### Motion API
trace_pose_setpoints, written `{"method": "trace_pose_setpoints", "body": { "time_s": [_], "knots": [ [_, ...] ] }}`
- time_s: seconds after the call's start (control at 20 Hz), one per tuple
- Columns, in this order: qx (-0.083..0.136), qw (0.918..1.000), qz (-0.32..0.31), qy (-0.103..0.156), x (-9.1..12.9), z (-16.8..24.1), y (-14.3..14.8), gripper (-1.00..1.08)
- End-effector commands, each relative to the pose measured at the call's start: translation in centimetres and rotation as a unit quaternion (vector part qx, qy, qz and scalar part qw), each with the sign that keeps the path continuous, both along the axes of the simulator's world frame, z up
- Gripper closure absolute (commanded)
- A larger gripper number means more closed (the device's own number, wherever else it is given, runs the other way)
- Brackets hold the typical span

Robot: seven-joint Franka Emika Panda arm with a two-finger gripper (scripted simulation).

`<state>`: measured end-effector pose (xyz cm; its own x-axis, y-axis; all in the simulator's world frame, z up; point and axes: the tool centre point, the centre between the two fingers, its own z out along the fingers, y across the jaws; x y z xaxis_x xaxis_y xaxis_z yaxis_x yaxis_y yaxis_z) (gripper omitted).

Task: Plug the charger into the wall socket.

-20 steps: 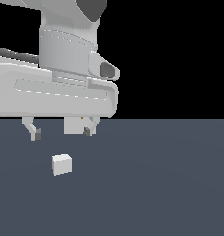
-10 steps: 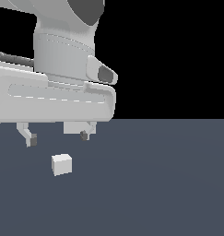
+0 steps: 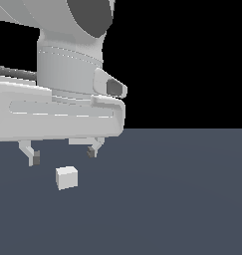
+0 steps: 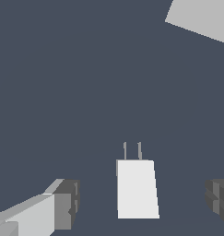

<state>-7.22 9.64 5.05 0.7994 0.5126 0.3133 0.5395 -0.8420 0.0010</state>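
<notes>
The charger (image 3: 66,178) is a small off-white block lying on the dark floor. In the wrist view the charger (image 4: 136,189) shows two thin metal prongs (image 4: 132,151) pointing toward the wall socket (image 4: 201,18), a flat light-grey panel cut off by the picture's edge. My gripper (image 3: 62,155) hangs open just above the charger, one finger (image 3: 33,158) on each side and clear of it. In the wrist view the gripper (image 4: 141,201) straddles the block, with its fingertips (image 4: 67,205) apart from the block's sides. The socket is mostly hidden behind the gripper in the exterior view.
The dark grey-blue floor (image 3: 182,199) stretches around the charger, with a black background behind it. The arm's white wrist body (image 3: 58,114) fills the exterior view's upper left.
The gripper has come down toward the charger, fingers still spread. The charger has not moved.
</notes>
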Motion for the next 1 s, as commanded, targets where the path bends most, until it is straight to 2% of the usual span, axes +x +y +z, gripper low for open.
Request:
{"method": "trace_pose_setpoints", "body": {
  "time_s": [0.0, 0.55, 0.6, 0.95],
  "knots": [
    [0.000, 1.0000, 0.000, 0.000, -0.1, -1.0, 0.0, -0.92],
    [-0.001, 1.0000, 0.000, 0.001, 0.0, -3.9, 0.0, -0.92],
    [-0.001, 1.0000, 0.000, 0.001, 0.0, -3.9, 0.0, 1.08],
    [-0.001, 1.0000, 0.000, 0.001, 0.0, -3.9, 0.0, 1.08]
  ]
}}
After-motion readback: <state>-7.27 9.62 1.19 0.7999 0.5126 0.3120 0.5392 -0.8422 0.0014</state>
